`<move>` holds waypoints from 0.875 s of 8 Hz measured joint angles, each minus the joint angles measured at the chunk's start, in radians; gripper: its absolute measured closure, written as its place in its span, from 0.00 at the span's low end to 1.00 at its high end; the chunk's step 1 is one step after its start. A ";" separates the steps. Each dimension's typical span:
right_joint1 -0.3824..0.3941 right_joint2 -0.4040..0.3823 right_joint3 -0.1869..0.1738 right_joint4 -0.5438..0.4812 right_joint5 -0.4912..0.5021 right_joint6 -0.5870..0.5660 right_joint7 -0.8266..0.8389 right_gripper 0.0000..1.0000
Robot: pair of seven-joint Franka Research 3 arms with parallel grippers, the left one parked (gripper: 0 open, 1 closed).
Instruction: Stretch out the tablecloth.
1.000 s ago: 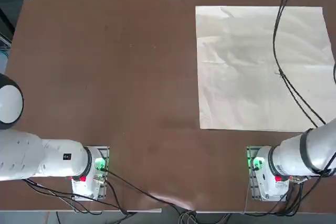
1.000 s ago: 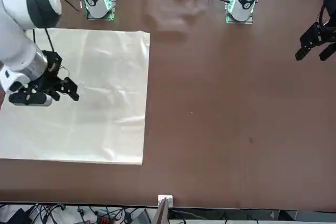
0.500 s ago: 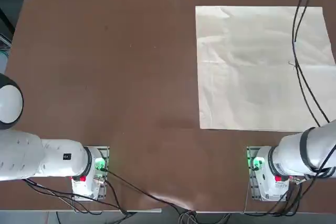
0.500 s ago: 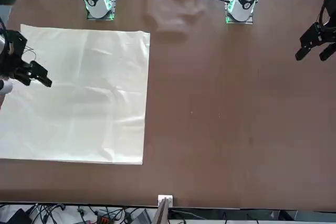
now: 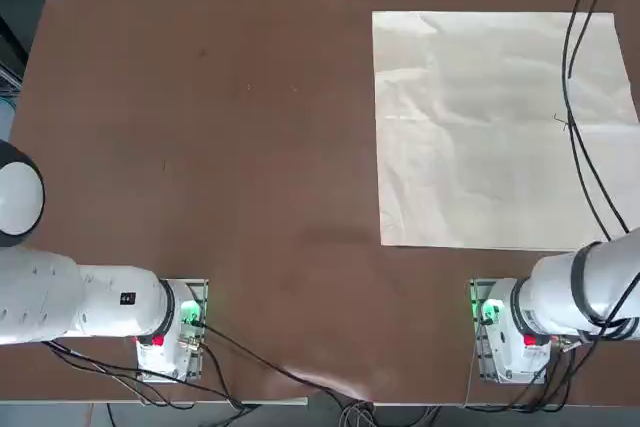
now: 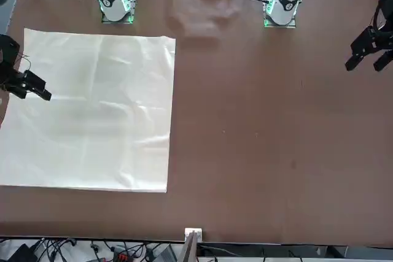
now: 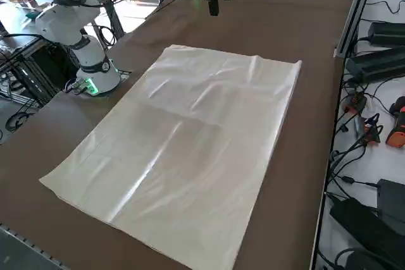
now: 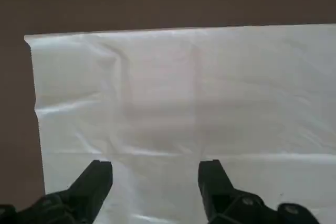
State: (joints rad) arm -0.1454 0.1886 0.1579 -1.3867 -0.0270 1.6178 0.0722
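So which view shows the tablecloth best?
The right side view: the whole tablecloth shows there, nothing covering it. Cables cross it in the top view; in the front view the open right gripper overlaps it; the wrist view shows only part.

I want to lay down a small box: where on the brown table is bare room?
Bare: the table left of the cloth in the top view, above the arm bases. Crowded: the near edge, with cables. The right tool hangs open over the cloth.

Cream tablecloth (image 7: 183,150) flat, faintly creased
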 joint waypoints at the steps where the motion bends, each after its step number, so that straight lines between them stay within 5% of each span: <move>1: 0.000 0.000 0.000 0.000 0.000 0.000 0.000 0.00; 7: 0.003 0.002 0.003 0.000 0.000 0.000 0.000 0.00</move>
State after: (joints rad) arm -0.1421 0.1907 0.1606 -1.3867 -0.0269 1.6178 0.0723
